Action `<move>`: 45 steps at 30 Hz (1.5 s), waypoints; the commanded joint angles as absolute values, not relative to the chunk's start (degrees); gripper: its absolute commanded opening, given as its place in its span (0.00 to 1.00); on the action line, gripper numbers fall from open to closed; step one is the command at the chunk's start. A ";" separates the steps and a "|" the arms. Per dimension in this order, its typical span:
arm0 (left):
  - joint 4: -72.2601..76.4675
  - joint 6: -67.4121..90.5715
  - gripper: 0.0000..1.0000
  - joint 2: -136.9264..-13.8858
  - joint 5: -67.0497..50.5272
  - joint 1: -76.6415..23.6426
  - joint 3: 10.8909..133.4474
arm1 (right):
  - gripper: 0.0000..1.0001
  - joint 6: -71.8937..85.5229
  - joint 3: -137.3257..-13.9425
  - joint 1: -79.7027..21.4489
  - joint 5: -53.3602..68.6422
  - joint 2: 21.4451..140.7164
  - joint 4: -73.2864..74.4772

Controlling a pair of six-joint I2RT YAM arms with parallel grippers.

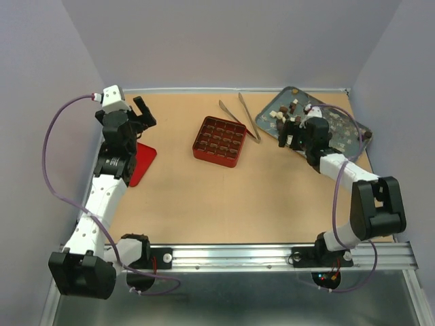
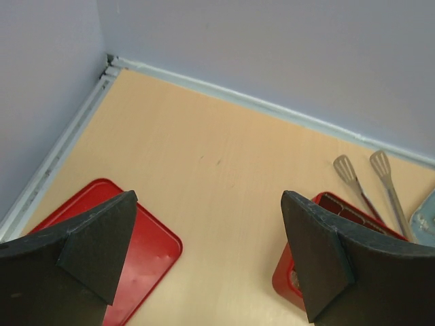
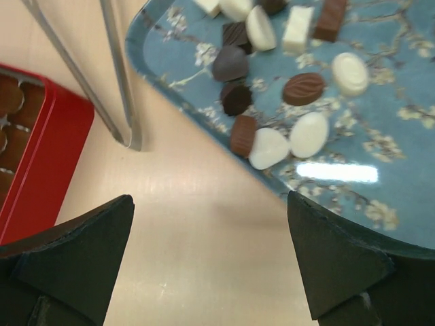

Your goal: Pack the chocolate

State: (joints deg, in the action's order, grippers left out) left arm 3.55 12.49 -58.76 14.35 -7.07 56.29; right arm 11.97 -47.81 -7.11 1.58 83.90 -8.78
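Observation:
Several small pieces of chocolate point(image 3: 302, 88), dark, reddish brown and white, lie on a blue flowered tray point(image 3: 380, 176) at the back right point(image 1: 289, 109). My right gripper point(image 3: 211, 255) hangs open over bare table just off the tray's near-left edge, nothing between its fingers; from above it sits at the tray's left side point(image 1: 293, 132). The red gridded box point(image 1: 219, 140) stands mid-table, its corner showing in the right wrist view point(image 3: 41, 163). My left gripper point(image 2: 207, 251) is open and empty at the back left point(image 1: 141, 112), high over the table to the left of the box point(image 2: 299, 272).
Metal tongs point(image 1: 239, 117) lie between the box and the tray, their joined end in the right wrist view point(image 3: 126, 132) and their tips in the left wrist view point(image 2: 367, 183). A flat red lid point(image 1: 144, 163) lies beside the left arm point(image 2: 136, 251). Walls enclose the back and sides.

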 commanded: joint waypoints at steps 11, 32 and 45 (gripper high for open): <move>1.85 12.04 0.99 -60.21 11.08 -7.38 59.41 | 0.89 6.42 -59.84 -15.90 5.01 99.30 -9.40; 2.02 11.43 0.99 -61.00 10.64 -7.38 59.77 | 0.88 3.08 -69.61 -16.87 10.63 113.29 -13.80; 1.93 10.81 0.99 -61.08 10.99 -7.38 60.03 | 0.87 0.53 -74.62 -19.77 8.09 119.62 -17.05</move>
